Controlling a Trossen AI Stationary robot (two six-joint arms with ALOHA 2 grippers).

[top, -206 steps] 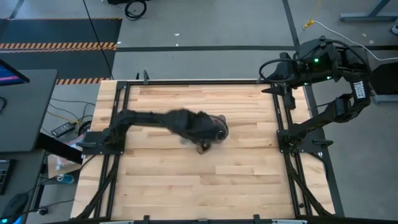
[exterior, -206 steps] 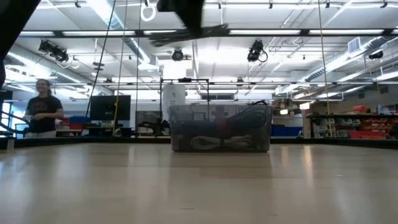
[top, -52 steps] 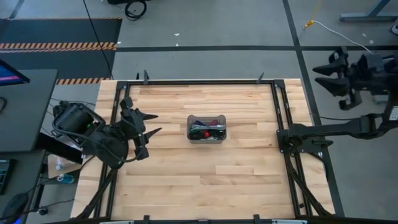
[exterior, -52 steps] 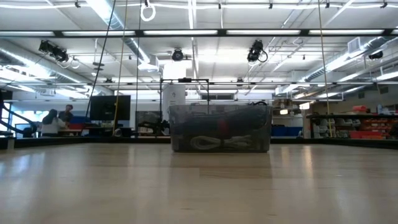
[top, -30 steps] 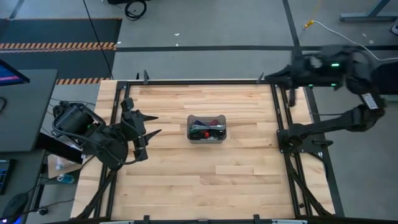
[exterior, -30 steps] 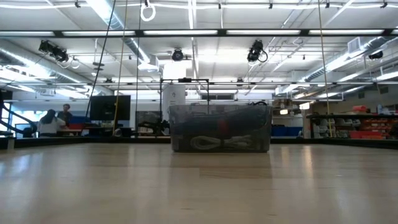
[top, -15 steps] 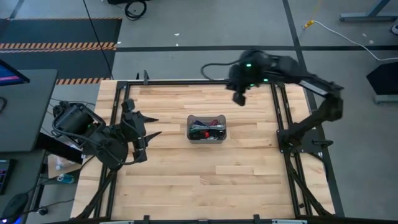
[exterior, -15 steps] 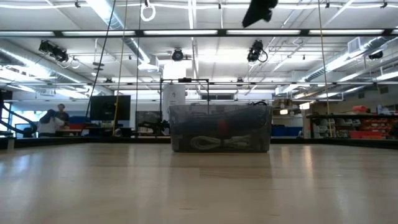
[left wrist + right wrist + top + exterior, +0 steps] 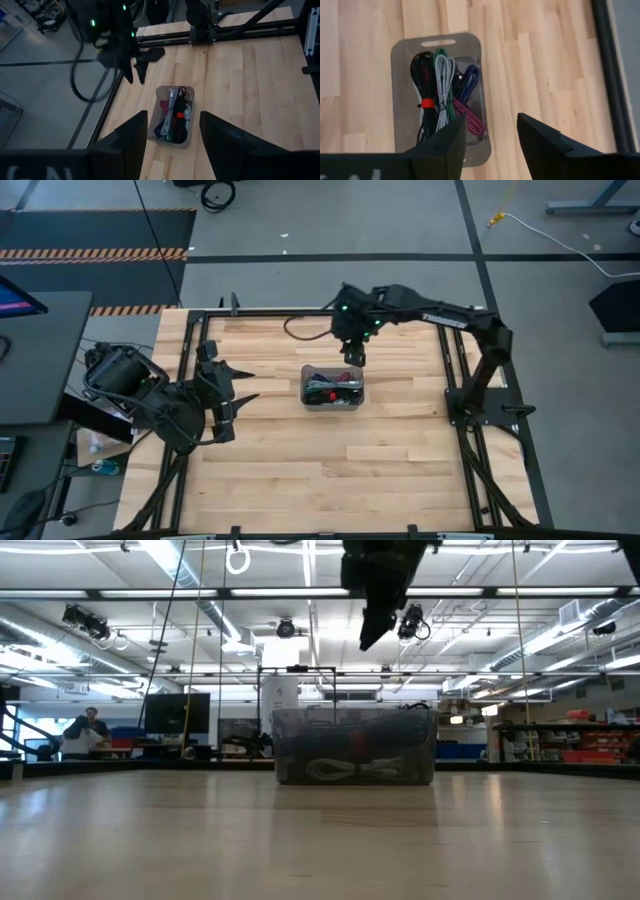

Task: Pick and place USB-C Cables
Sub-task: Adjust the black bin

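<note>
**Several cables bundled in the bin, right claw above**

All the USB-C cables lie inside the translucent bin at the table's centre. The right gripper hangs with fingers spread, empty, at the bin's 12 o'clock edge. The left gripper waits open, well apart at 9 o'clock.

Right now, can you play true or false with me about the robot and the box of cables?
1. The cables are all inside the bin. True.
2. The right gripper is holding a cable. False: its fingers are open and empty, hovering above the bin.
3. The left gripper is parked near the table's left edge. True.
4. The bin lies tipped over. False: it stands upright mid-table.
5. One black cable has a red tie. True.
</note>
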